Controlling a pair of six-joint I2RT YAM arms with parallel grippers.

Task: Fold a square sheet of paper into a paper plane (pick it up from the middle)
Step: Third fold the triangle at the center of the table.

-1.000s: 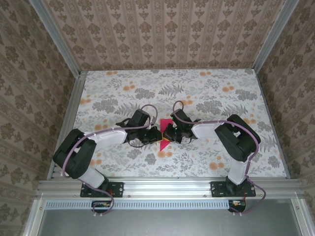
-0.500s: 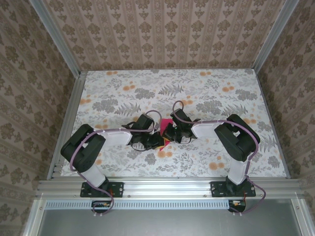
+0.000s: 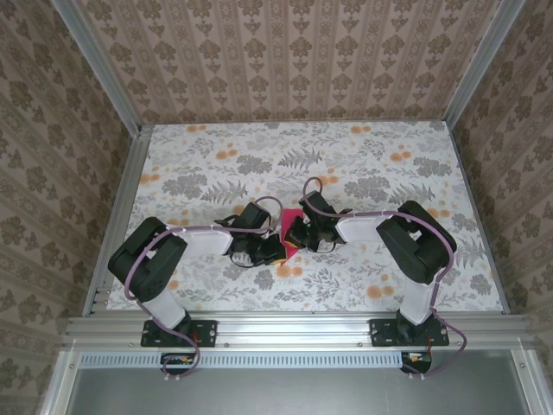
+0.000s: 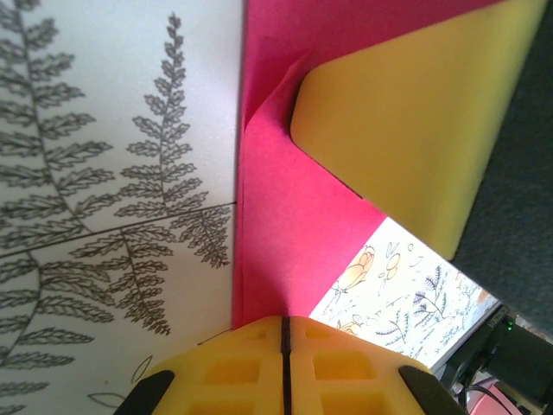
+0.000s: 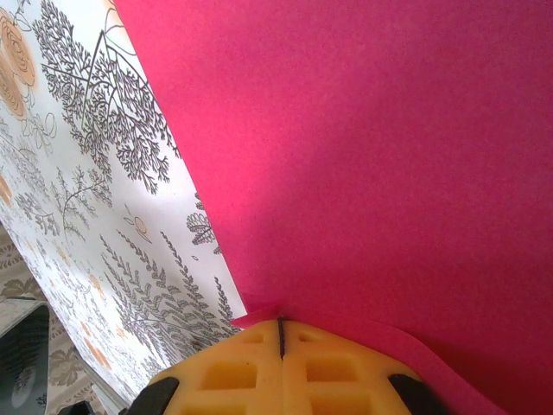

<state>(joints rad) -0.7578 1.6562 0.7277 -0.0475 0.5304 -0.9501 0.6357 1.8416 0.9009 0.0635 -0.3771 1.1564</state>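
Observation:
The square sheet of paper [image 3: 294,218], magenta-pink and folded, lies mid-table between both grippers, which hide most of it. Whether it has the paper plane shape I cannot tell. My left gripper [image 3: 278,249] is shut. In the left wrist view the paper [image 4: 285,225] runs as a creased strip straight into the seam of the yellow jaws [image 4: 283,322]. A yellow finger [image 4: 406,121] of the right gripper lies on the paper beyond. My right gripper [image 3: 294,235] is shut too, its jaws [image 5: 280,324] pinching a small raised edge of the sheet [image 5: 371,156].
The floral tablecloth [image 3: 363,164] spreads open behind and to both sides of the grippers. Aluminium rails [image 3: 294,327] frame the table, with wallpapered walls [image 3: 285,52] around it. Both arms' elbows sit low near the front edge.
The left arm has swung inward and its gripper has slid slightly nearer over the paper, covering most of the pink triangle seen before. The right arm has stayed still.

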